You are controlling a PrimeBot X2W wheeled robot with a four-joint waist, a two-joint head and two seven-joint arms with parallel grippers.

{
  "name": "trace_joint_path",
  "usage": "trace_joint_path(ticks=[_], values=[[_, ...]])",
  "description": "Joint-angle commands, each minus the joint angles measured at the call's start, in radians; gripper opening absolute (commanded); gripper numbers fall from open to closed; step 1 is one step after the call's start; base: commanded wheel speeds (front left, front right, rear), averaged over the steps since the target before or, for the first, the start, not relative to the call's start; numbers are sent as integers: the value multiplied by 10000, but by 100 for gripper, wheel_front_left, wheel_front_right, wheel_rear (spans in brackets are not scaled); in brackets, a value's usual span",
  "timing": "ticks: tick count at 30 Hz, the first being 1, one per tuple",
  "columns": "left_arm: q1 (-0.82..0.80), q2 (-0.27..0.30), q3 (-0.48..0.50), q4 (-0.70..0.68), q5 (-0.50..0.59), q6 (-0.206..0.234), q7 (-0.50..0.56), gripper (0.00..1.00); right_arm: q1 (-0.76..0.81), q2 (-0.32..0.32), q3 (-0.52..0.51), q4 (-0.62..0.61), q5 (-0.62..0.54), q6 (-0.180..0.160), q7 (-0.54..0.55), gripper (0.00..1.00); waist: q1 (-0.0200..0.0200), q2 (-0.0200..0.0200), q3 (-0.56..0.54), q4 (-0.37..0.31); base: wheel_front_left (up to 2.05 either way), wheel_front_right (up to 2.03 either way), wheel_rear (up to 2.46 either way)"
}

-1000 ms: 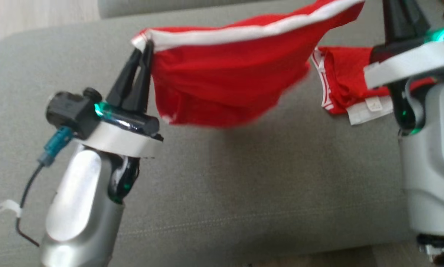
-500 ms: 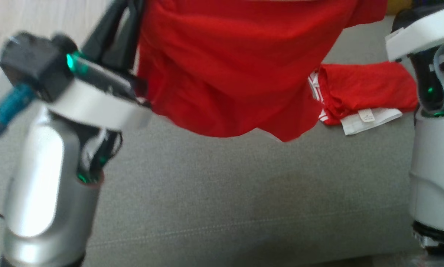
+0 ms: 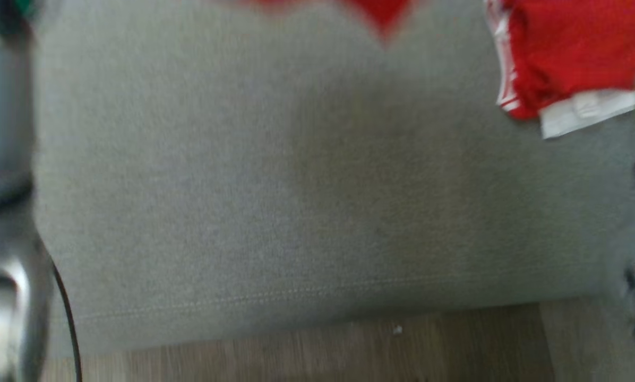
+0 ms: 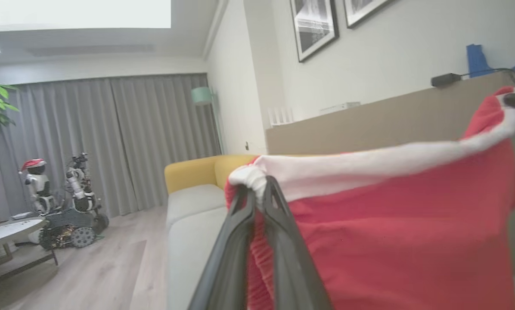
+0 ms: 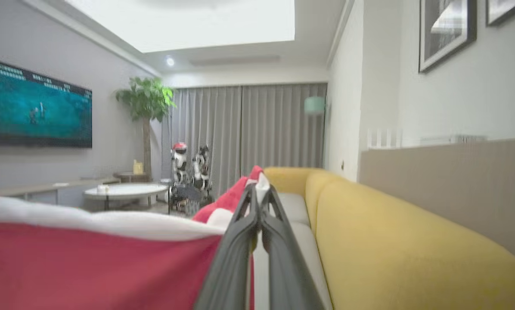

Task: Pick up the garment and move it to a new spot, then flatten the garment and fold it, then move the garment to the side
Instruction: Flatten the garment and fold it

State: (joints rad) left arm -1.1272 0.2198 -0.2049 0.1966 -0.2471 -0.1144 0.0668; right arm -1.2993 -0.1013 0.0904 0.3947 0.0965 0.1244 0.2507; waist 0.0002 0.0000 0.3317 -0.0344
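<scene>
A pair of red shorts (image 4: pixel 395 241) stretched in the air over a grey sofa cushion (image 3: pixel 296 185).
The white waistband (image 4: pixel 369 165) runs taut between the left tool (image 4: pixel 257 189), clamped on its bunched left end, and the right tool (image 5: pixel 259 191), clamped on the right end. The lowest red tip shows blurred at the far edge of the head view. A second red garment (image 3: pixel 567 58) with a white band lies on the cushion at the far right. Wooden floor (image 3: pixel 349 350) borders the cushion's near edge.

Garment (image 4: pixel 391 241) above sofa (image 3: pixel 296 185); second garment (image 3: pixel 567 63) on it — right
</scene>
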Motion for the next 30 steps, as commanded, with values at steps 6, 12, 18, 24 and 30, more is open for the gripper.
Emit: trace_joint_path(ticks=[6, 12, 18, 24, 30], values=[[-2717, 447, 532, 2124, 559, 285, -1928, 0, -2305, 372, -489, 2010, -434, 63, -2657, 0, -2, 0, 1892, 561, 0, 0, 0], [-2497, 297, 78, 4013, 518, 55, -2937, 0, -1654, 501, -298, 4287, 20, 63, -3599, 0, -2, 0, 2036, 778, 0, 0, 0], [-686, 94, -923, 5574, 430, -116, -3111, 0, -82, 508, 791, 6119, 1281, 63, -3625, 0, -2, 0, 1692, 1047, 0, 0, 0], [1291, 173, -1701, 6062, 432, -150, -3247, 0, 1388, 410, 2010, 7288, 1626, 63, -3248, 0, -2, 0, 929, 1196, 0, 0, 0], [2934, 363, -2548, 5788, 348, -159, -3280, 0, 2492, -162, 3097, 7732, 2080, 63, -2713, 0, -2, 0, 124, 1423, 0, 0, 0]])
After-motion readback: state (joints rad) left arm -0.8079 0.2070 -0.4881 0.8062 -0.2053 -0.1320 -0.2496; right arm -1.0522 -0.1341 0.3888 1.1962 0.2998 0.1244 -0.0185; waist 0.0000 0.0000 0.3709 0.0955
